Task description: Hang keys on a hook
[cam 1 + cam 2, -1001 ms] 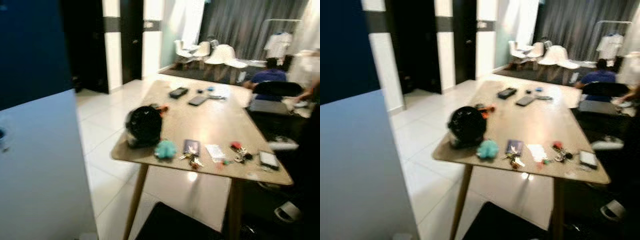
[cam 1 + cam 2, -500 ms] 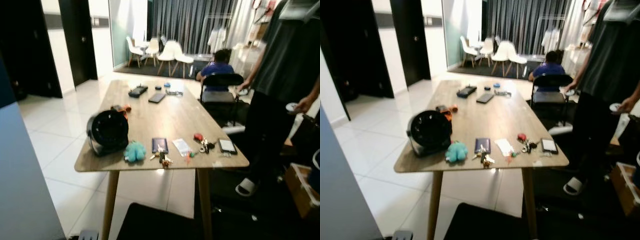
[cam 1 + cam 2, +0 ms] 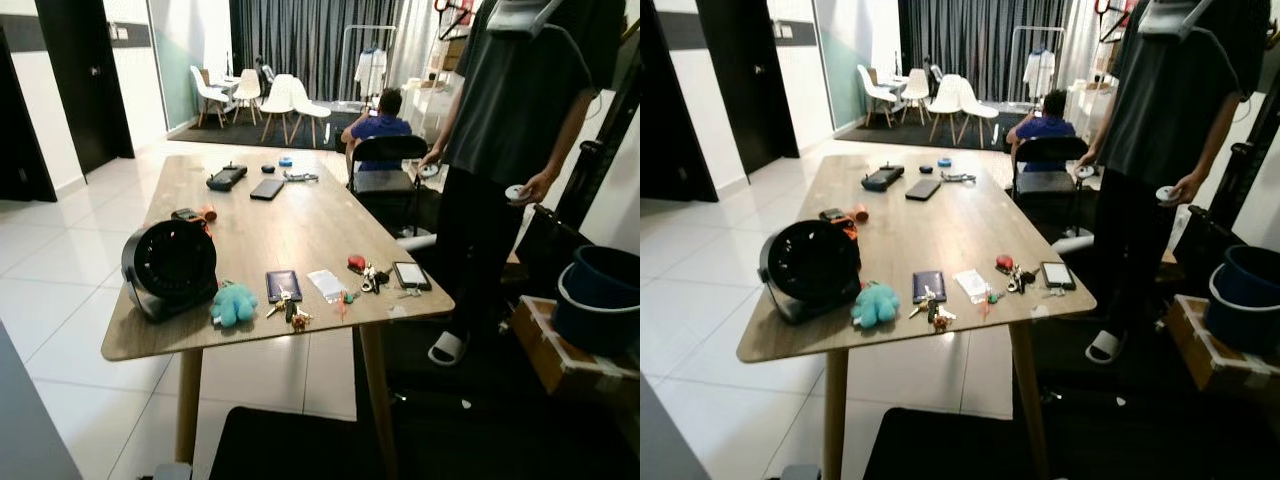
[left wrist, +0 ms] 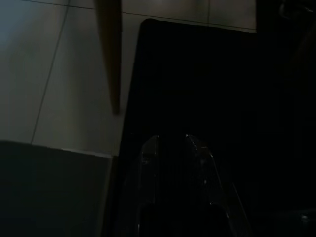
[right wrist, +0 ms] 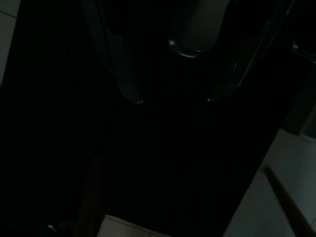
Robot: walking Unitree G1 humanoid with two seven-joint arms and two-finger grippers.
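From the head, I see a long wooden tabletop on a white tile floor. The keys lie near its close edge, just below a small dark wallet. A teal plush toy sits beside them, and a round black fan stands next to the toy. More keys with a red tag lie beside a phone. A person in a grey shirt stands at the right of the table. Another person sits on a chair farther back.

The left wrist view is dark. The left gripper hangs over a black mat, near a table leg. Its fingers stand a little apart, holding nothing.

The right wrist view is darker. The right gripper hangs over the black mat too, fingers spread and holding nothing.
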